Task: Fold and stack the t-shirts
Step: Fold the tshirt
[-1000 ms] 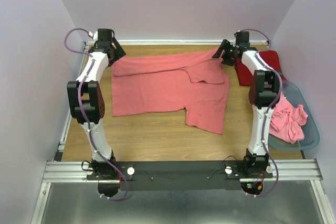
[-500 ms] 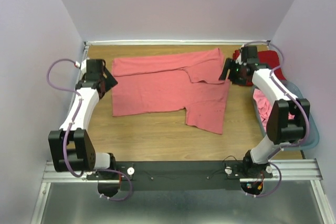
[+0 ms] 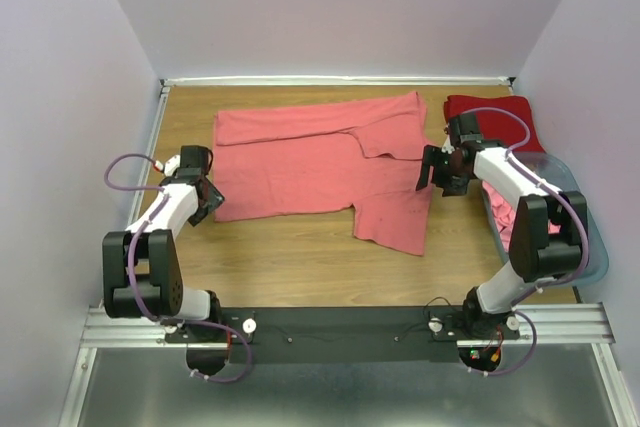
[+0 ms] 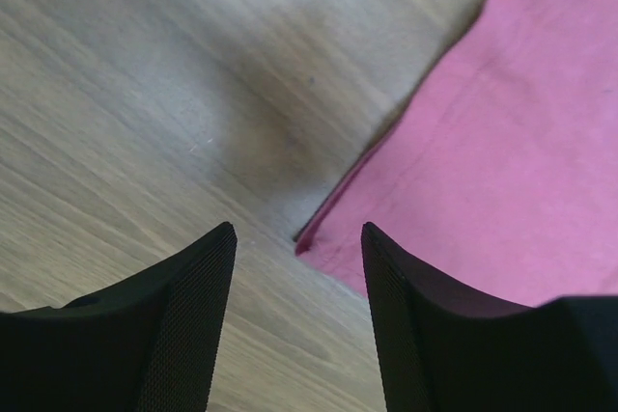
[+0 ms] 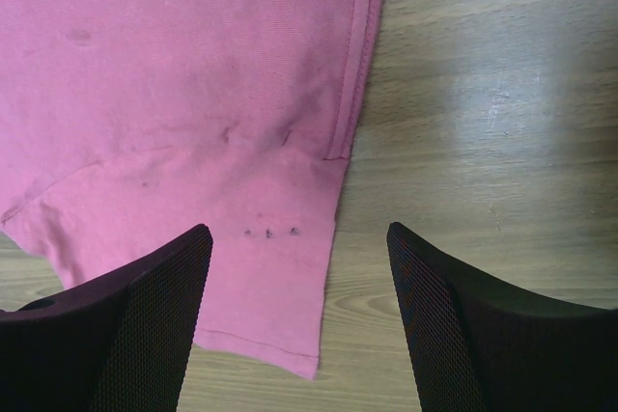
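- A salmon-pink t-shirt (image 3: pixel 300 162) lies spread flat across the middle of the wooden table (image 3: pixel 290 247). A band of cloth is folded over along its upper edge, and one part reaches down toward the lower centre.
- A deep red t-shirt (image 3: pixel 475 104) sits in the upper right corner of the top view.
- More pink t-shirts (image 3: pixel 498 212) lie crumpled in the grey-blue basket (image 3: pixel 597 247) at the right edge, mostly hidden by the right arm.
- The left gripper (image 3: pixel 207 199) hovers at the spread shirt's lower left corner. In the left wrist view its fingers (image 4: pixel 183 315) stand apart with the cloth corner between them, gripping nothing.
- The right gripper (image 3: pixel 430 169) hangs over the same shirt's right edge, jaws spread wide and empty. The right wrist view shows the hem and small dark specks (image 5: pixel 268 233) on the cloth.
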`<state>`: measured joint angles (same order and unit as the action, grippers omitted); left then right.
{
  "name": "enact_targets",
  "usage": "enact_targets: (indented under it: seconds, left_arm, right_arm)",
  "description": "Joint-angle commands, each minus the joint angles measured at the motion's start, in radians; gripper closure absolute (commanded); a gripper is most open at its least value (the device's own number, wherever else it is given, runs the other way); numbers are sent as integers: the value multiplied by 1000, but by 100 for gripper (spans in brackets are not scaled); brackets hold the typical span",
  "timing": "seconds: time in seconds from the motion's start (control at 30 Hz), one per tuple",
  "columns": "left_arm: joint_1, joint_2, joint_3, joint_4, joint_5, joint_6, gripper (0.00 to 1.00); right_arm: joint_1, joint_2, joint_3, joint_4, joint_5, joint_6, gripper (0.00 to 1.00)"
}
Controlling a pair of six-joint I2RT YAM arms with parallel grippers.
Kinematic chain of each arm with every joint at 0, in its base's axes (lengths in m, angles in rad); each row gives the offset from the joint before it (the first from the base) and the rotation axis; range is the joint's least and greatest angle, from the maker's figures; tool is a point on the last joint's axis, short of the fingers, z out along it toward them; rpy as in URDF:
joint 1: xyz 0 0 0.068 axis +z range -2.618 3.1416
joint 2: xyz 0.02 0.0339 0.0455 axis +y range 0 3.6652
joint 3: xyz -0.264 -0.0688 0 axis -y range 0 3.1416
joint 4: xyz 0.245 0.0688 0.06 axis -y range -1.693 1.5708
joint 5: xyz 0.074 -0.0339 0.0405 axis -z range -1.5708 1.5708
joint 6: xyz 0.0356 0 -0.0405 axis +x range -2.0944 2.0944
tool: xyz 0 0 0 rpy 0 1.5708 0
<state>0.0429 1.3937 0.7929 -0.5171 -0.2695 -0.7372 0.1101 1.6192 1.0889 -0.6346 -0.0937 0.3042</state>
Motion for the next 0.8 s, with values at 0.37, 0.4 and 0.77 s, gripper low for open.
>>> enact_targets:
  seconds: [0.37,0.4,0.77]
  left_arm:
    - [-31,70,-93,83,0,-53,43]
    - [-32,71,-92,86,7,-54,43]
    - [-38,-32,-47,29,0,-93,40]
  right_arm:
    - [7,-21,-15,-10,20,-17,19]
    - [7,-19,-18,-10,20,-17,19]
    - [5,-8,-17,-8,22,-10,19]
